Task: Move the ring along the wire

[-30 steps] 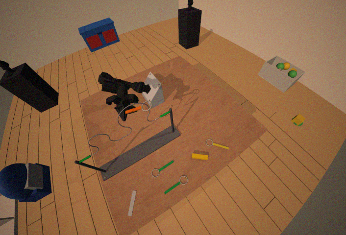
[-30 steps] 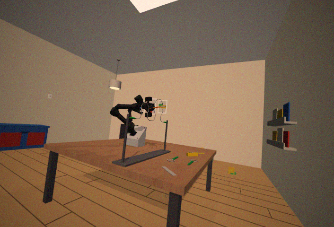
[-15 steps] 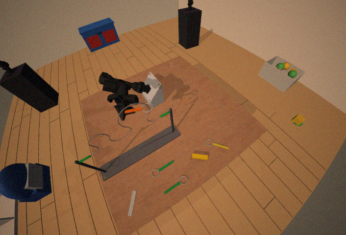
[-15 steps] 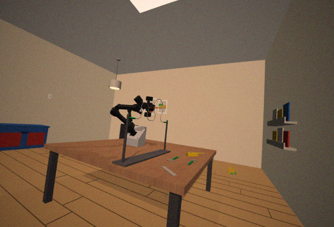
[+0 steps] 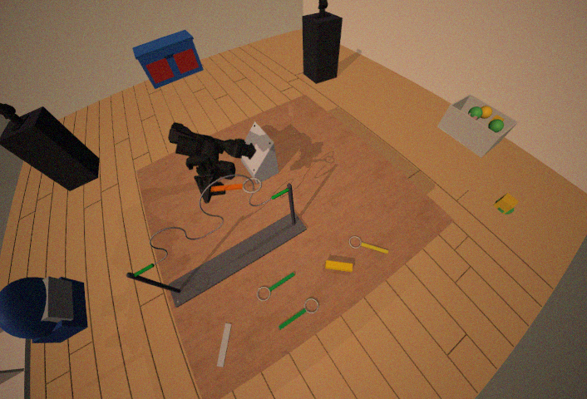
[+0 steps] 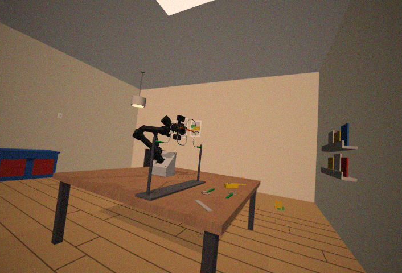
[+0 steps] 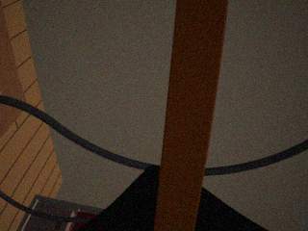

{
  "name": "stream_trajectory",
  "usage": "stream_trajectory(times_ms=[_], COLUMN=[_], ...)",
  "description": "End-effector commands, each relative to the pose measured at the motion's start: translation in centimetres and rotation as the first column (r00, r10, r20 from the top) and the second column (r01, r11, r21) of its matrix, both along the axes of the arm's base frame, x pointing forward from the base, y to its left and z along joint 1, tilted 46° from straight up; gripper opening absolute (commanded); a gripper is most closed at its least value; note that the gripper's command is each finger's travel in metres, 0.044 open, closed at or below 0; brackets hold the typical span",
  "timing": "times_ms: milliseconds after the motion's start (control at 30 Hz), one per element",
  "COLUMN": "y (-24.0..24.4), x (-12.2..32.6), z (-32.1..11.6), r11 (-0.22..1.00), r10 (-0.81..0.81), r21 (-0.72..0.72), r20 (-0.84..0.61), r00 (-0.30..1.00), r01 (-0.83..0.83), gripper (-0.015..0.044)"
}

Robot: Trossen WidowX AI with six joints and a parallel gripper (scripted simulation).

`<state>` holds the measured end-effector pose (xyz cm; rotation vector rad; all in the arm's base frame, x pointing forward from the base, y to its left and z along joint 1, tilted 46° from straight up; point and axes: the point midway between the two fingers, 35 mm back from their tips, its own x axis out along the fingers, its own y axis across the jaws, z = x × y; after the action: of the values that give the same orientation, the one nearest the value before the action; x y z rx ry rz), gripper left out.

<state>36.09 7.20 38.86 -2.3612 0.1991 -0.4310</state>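
Observation:
My gripper (image 5: 214, 190) (image 6: 183, 129) (image 7: 179, 192) is shut on the orange handle (image 5: 227, 187) (image 6: 190, 129) (image 7: 192, 115). The thin ring (image 5: 252, 192) (image 6: 196, 132) at its far end surrounds the grey wire near the high arch, on the side of the right post (image 5: 292, 207) (image 6: 200, 164). Whether ring and wire touch is too small to tell. The grey wire (image 5: 222, 221) (image 7: 101, 150) passes behind the handle in the wrist view. One green part (image 5: 280, 194) (image 6: 199, 147) is at the right post; the other (image 5: 144, 269) (image 6: 159, 141) is at the left post (image 5: 155, 283) (image 6: 150, 167).
A grey wedge-shaped box (image 5: 256, 155) (image 6: 165, 165) stands beside the arm. The posts rise from a dark base bar (image 5: 238, 258) (image 6: 172, 189). Green-handled rings, a yellow-handled ring (image 5: 374, 247), a yellow block (image 5: 338, 266) (image 6: 231, 185) and a pale strip (image 5: 224, 344) (image 6: 203, 205) lie on the table.

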Motion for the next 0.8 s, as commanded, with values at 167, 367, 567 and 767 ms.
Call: stream_trajectory(times_ms=[167, 367, 567, 767], y=[0.5, 0.8, 1.0, 1.3], x=[0.0, 0.0, 0.0, -0.1], z=[0.0, 0.1, 0.3, 0.4], r11=[0.994, 0.983, 0.967, 0.946], r10=[0.005, 0.004, 0.004, 0.005], r21=[-0.11, -0.184, -0.255, -0.324], r20=[0.005, 0.013, 0.021, 0.028], r00=[1.0, 1.0, 1.0, 1.0], r01=[-0.004, -0.002, 0.001, 0.005], gripper=[-0.015, -0.015, -0.015, -0.015])
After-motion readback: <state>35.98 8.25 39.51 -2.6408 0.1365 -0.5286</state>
